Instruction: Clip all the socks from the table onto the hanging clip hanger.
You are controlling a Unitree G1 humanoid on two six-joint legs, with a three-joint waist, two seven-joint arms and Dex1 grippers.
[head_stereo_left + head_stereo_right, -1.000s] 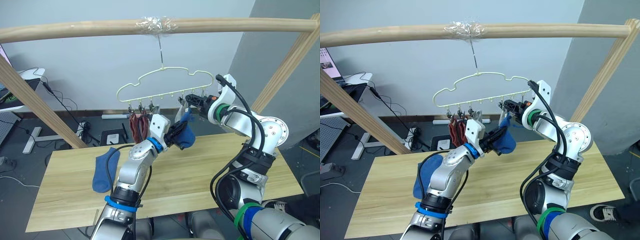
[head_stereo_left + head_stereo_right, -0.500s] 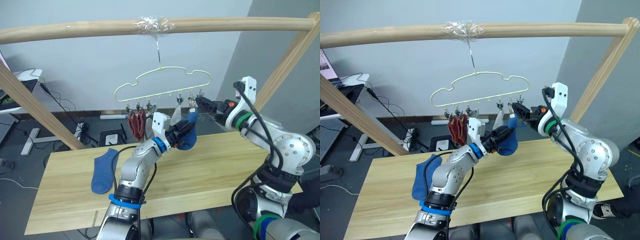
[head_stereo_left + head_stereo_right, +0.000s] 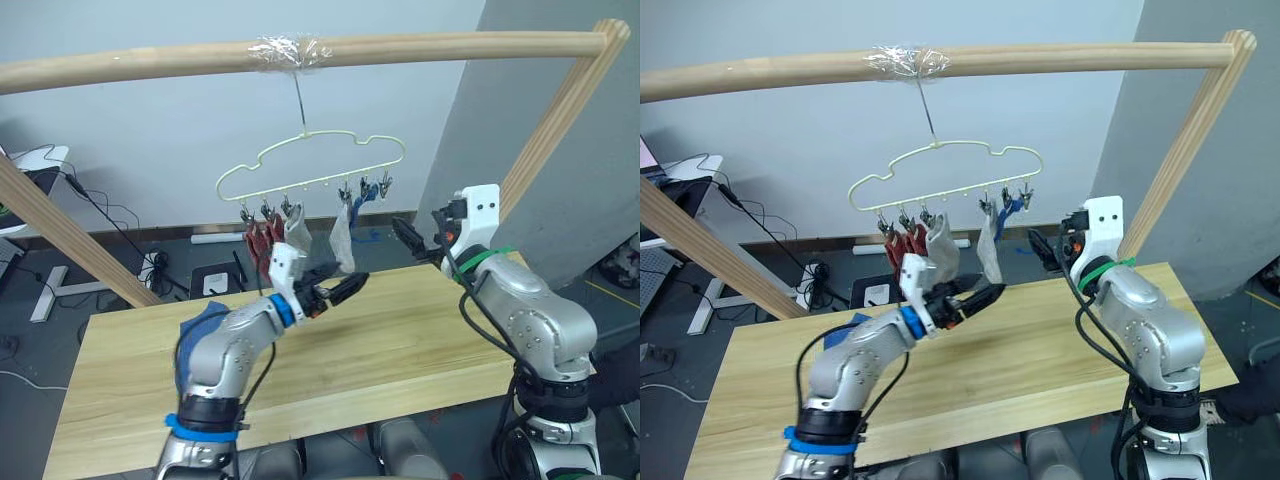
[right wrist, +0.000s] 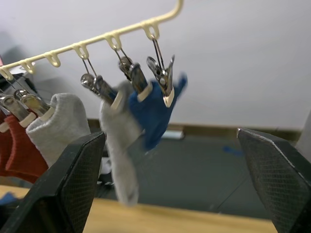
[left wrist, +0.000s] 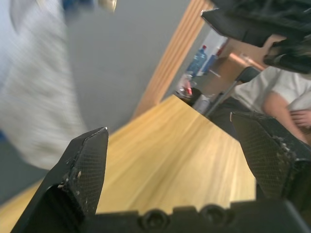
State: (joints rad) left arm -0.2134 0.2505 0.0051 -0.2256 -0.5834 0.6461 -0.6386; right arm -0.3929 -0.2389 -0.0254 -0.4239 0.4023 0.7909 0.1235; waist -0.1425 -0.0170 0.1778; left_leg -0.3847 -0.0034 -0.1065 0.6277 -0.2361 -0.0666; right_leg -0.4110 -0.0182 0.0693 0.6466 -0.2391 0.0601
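**Five socks up, one blue sock left on the desk**

The clip hanger (image 3: 310, 170) hangs by its hook from the wooden pole (image 3: 300, 52). On it, two rust-red socks (image 3: 258, 243) and two light grey socks (image 4: 119, 131) are clipped, and beside the second grey one a blue sock (image 4: 154, 110) sits under the last clips. The left pincer (image 3: 335, 292) hovers just below the grey socks, fingers spread wide and holding nothing; the left wrist view shows bare desk (image 5: 165, 155) between them. The right pincer (image 3: 412, 238) is beside and a little below the hanger's right end, well apart from the clips, also gaping open and empty. The last blue sock (image 3: 200, 325) lies on the desk behind the left forearm, partly hidden by it.

Compared with a second ago, the blue sock that the left pincer held up to the hanger now hangs from a clip, the left fingers have let go and dropped lower, and the right pincer has drawn back from the clips. The camera has also shifted.

Risks, as I judge them: the blue sock seems pinched only by its edge, so a swing of the light hanger could shake it loose. Reaching back for the remaining sock, the left arm might brush the hanging grey socks and pull one off. A person (image 5: 277, 97) sits close beyond the desk's far end.
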